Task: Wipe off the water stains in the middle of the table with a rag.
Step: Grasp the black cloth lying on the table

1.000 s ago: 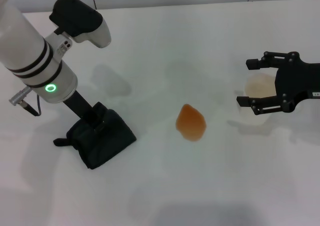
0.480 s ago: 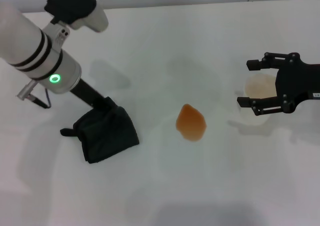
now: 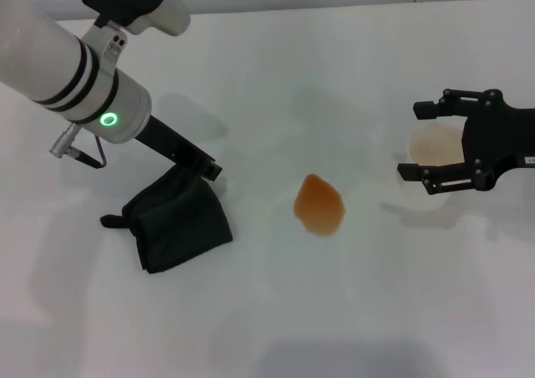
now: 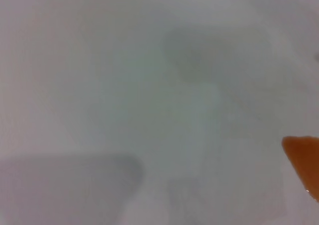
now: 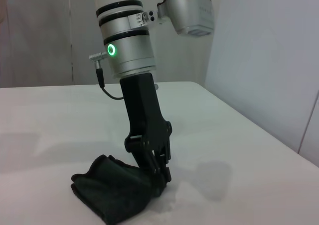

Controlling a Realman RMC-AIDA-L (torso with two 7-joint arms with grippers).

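Observation:
The rag [image 3: 175,223], a dark bunched cloth, lies on the white table [image 3: 276,77] at the left. My left gripper [image 3: 201,171] leans in from above and is shut on the rag's upper right edge; the right wrist view shows the same gripper [image 5: 159,177] clamped on the rag [image 5: 112,192]. The water stains [image 3: 318,205] form one orange blotch in the middle of the table, to the right of the rag and apart from it. An edge of the blotch [image 4: 304,160] shows in the left wrist view. My right gripper [image 3: 411,140] hovers open at the far right.
A clear plastic cup [image 3: 436,148] with an orange tint stands at the right, between the right gripper's open fingers. A wall runs along the table's far edge [image 3: 292,10].
My left arm has tilted and swung to the right, pulling the rag a little toward the stain. The right arm has not moved.

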